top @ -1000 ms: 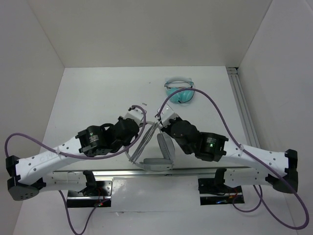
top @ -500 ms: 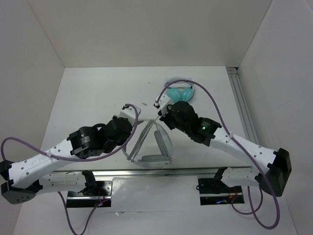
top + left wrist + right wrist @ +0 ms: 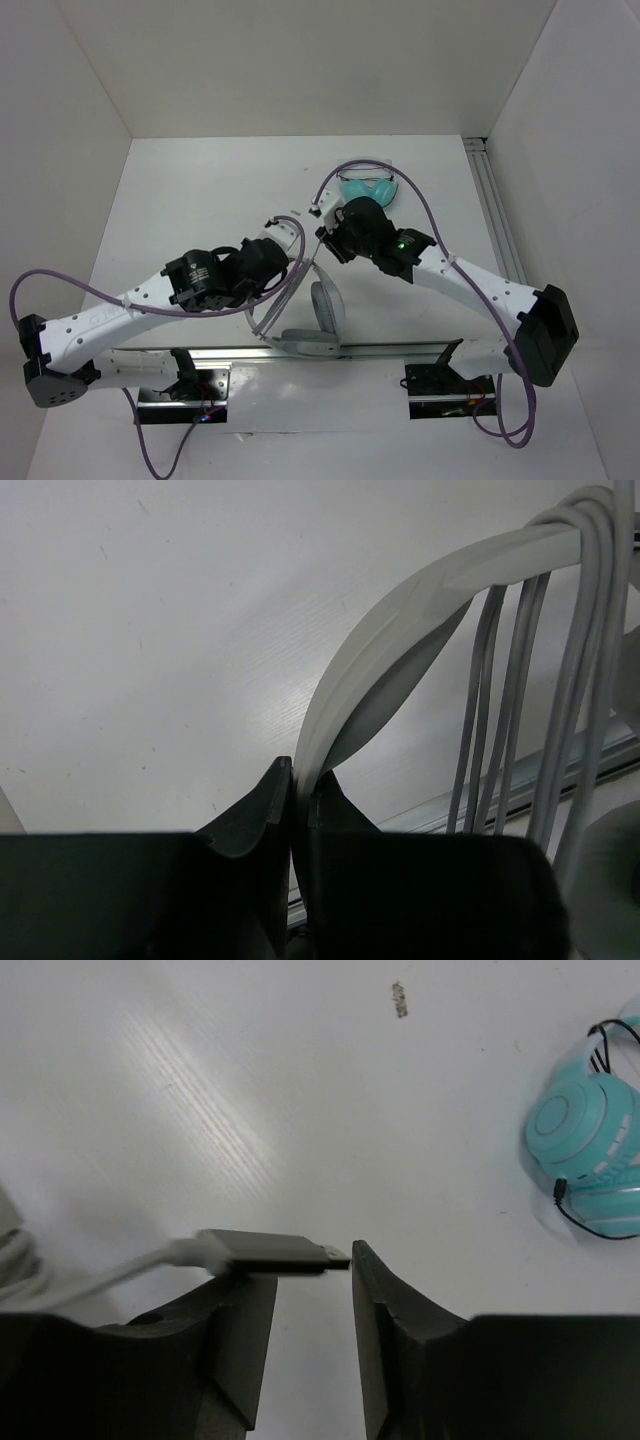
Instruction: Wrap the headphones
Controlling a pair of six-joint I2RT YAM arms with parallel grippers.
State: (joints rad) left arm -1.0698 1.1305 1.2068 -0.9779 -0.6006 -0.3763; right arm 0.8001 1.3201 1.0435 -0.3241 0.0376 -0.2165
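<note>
The light-grey headphones (image 3: 323,306) stand tilted near the table's front edge, between my arms. My left gripper (image 3: 288,268) is shut on their wide headband (image 3: 400,630); in the left wrist view the jaws (image 3: 300,772) pinch its edge. The thin grey cable (image 3: 520,680) hangs in several loops over the headband. My right gripper (image 3: 323,236) is open, up and behind the headphones. In the right wrist view the cable's dark plug (image 3: 265,1252) lies blurred across the tips of the open gripper (image 3: 312,1260), with the cable (image 3: 120,1272) trailing off to the left.
Small teal headphones (image 3: 366,189) lie at the back, just beyond my right wrist; they also show in the right wrist view (image 3: 590,1150). A metal rail (image 3: 496,230) runs along the right side. An aluminium bar (image 3: 200,352) marks the front edge.
My right gripper has moved down and is opening, with the cable end at its tips. My left arm shifted slightly, and the headphones stayed in about the same place.
</note>
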